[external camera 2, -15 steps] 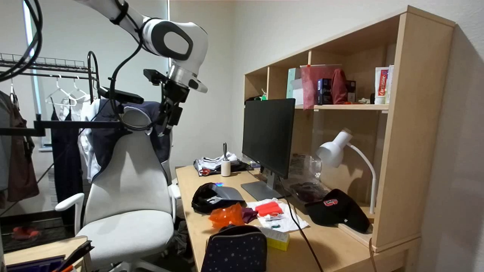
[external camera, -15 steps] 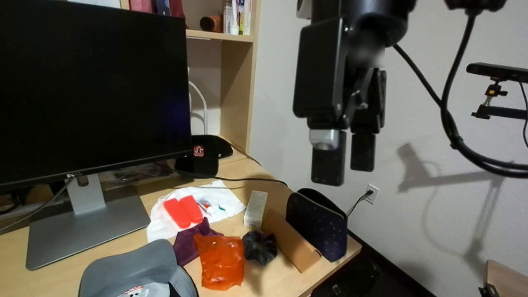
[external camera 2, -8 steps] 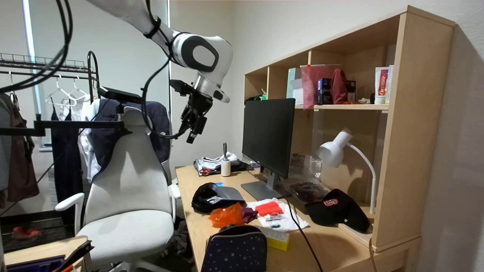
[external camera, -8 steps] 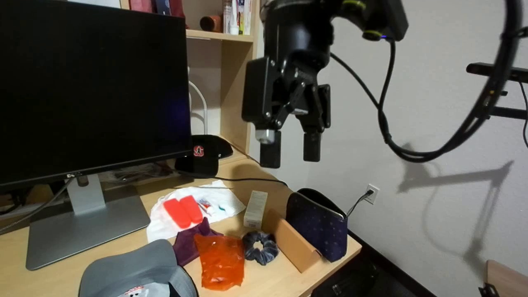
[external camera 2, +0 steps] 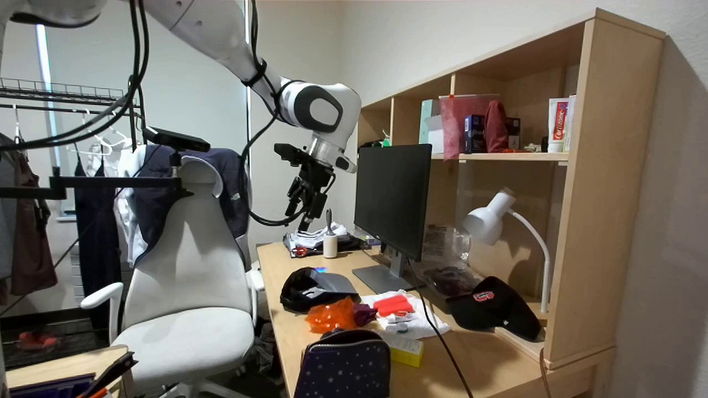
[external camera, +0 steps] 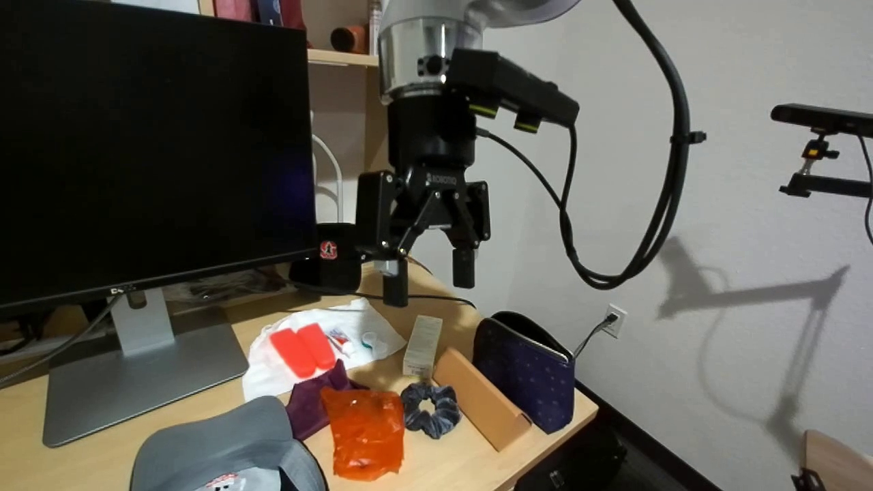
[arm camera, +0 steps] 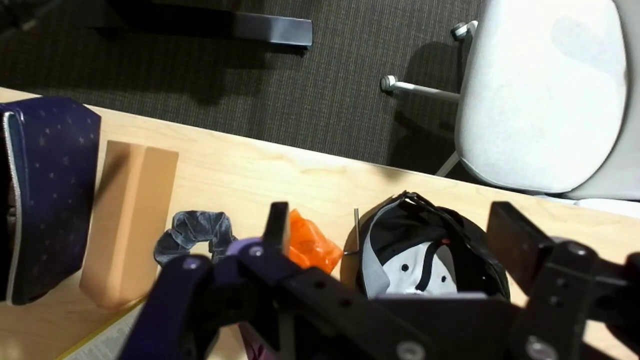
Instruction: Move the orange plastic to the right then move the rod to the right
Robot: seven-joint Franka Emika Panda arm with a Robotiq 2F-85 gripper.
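The orange plastic (external camera: 368, 433) is crumpled, glossy and translucent. It lies on the desk between the grey cap and the dark scrunchie, touching the purple cloth; it also shows in an exterior view (external camera 2: 332, 315) and behind the left finger in the wrist view (arm camera: 311, 245). A thin bent metal rod (arm camera: 357, 230) shows in the wrist view between the orange plastic and the cap; I cannot make it out in the exterior views. My gripper (external camera: 430, 290) is open and empty, well above the desk; its spread fingers also show in the wrist view (arm camera: 390, 217).
The upturned cap (arm camera: 425, 250) sits beside the rod. The scrunchie (external camera: 431, 409), brown case (external camera: 481, 399), navy pouch (external camera: 525, 375) and small box (external camera: 423, 344) stand toward the desk's end. The monitor (external camera: 157, 150) is behind. A chair (external camera 2: 188, 276) stands at the desk's front.
The arm has swung over the desk and come lower, leftward in an exterior view and rightward in the other exterior view. The gripper stays open. The things on the desk have not moved.
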